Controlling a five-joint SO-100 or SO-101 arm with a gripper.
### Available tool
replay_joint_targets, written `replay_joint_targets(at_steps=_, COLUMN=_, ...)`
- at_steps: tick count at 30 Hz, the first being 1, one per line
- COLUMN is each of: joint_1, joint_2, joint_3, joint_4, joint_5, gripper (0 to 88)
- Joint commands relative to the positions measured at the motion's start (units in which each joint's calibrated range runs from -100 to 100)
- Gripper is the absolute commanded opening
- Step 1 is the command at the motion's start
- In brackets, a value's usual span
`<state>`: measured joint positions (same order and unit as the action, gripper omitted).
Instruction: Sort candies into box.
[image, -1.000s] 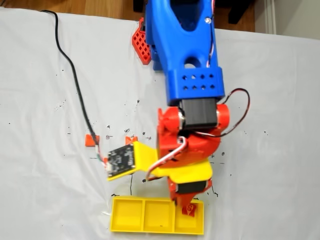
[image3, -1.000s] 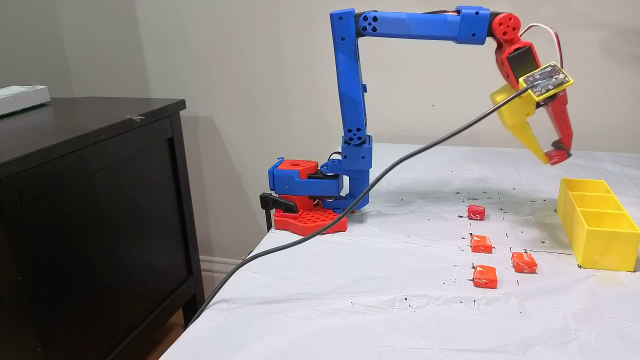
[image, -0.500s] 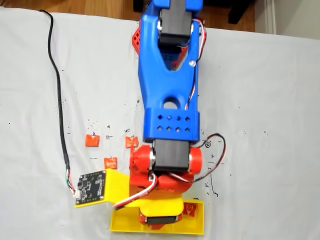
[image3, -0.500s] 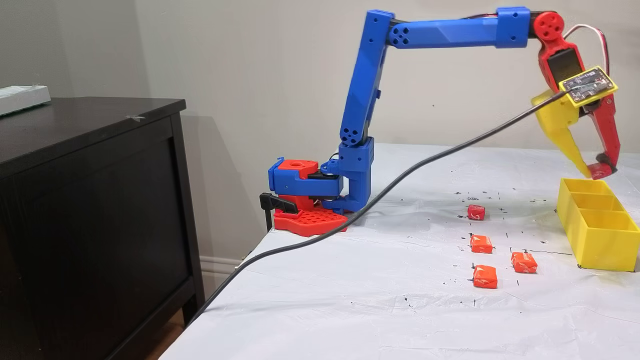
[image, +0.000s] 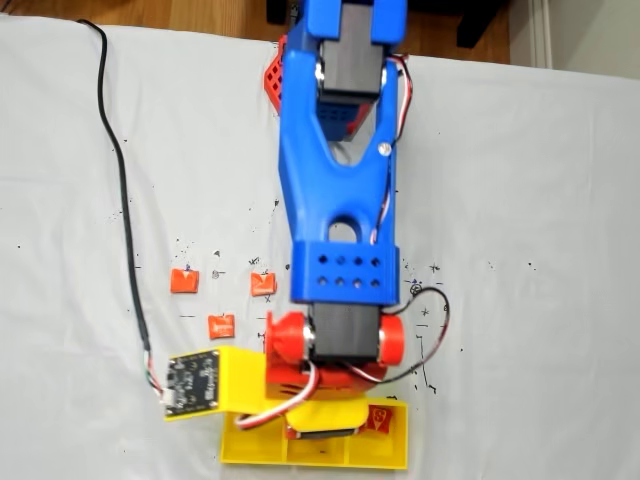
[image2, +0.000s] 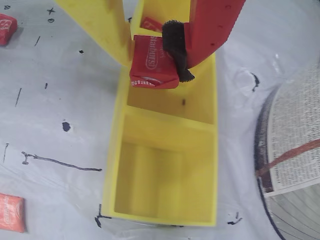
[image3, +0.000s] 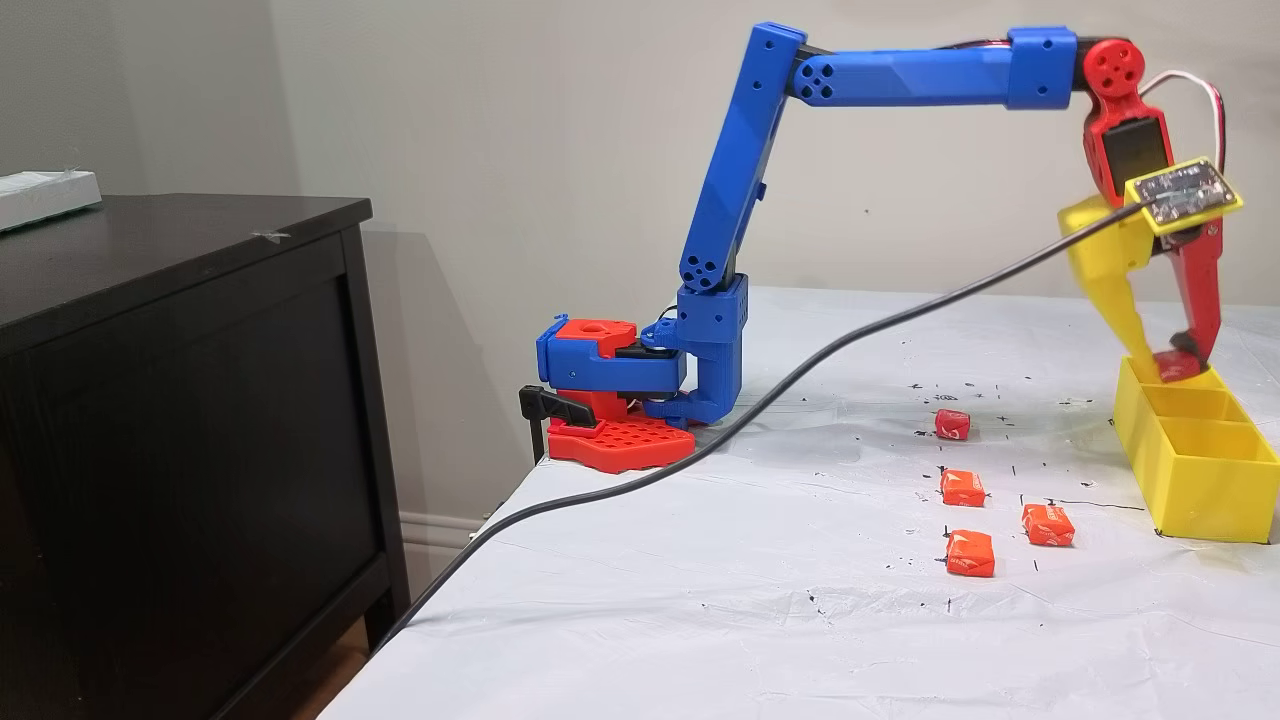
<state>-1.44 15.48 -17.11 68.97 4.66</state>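
My gripper (image2: 155, 60) is shut on a red candy (image2: 150, 70), pinched between the yellow finger (image2: 102, 25) and the red finger's black pad. It hangs just above the yellow box (image2: 170, 126), around the divider between the middle and far compartments. Another candy (image2: 149, 23) lies in the far compartment, also visible in a fixed view as the candy (image: 378, 418). From the side, the gripper (image3: 1168, 364) reaches the rim of the box (image3: 1200, 490). Several candies lie loose on the cloth, such as one (image3: 953, 424), another (image3: 963, 487) and a third (image3: 1048, 524).
A black cable (image3: 760, 390) runs from the gripper's board across the white cloth and off the table's edge. The arm's red base (image3: 620, 440) is clamped at the table's end. A dark cabinet (image3: 180, 430) stands beside the table. A round mesh object (image2: 300, 165) sits beside the box.
The arm reached further out and lowered. The gripper carried the candy from above the cloth beside the box down to the box's rim.
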Motion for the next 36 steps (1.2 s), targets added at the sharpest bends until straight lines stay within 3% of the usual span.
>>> replay_joint_targets(at_steps=1, joint_1=-1.1, joint_2=-0.8, joint_3=-7.6, joint_4=1.3, joint_5=0.0, gripper=0.2)
replay_joint_targets(at_steps=8, joint_1=-1.4, joint_2=-0.8, joint_3=-7.6, joint_4=0.9, joint_5=0.1, gripper=1.0)
replay_joint_targets(at_steps=14, joint_1=-1.4, joint_2=-1.2, joint_3=-7.3, joint_4=1.1, joint_5=0.2, gripper=26.3)
replay_joint_targets(at_steps=18, joint_1=-1.3, joint_2=-1.7, joint_3=-7.2, joint_4=1.2, joint_5=0.2, gripper=29.1)
replay_joint_targets(at_steps=23, joint_1=-1.3, joint_2=-2.9, joint_3=-6.3, joint_4=1.2, joint_5=0.5, gripper=25.3)
replay_joint_targets(at_steps=28, joint_1=-1.2, joint_2=-6.2, joint_3=-3.7, joint_4=1.2, joint_5=0.9, gripper=10.3)
replay_joint_targets(at_steps=30, joint_1=-1.2, joint_2=-8.0, joint_3=-1.9, joint_4=1.2, joint_5=1.2, gripper=0.2)
replay_joint_targets(at_steps=36, joint_1=-1.2, joint_2=-13.4, joint_3=3.2, joint_4=2.5, joint_5=2.1, gripper=0.2)
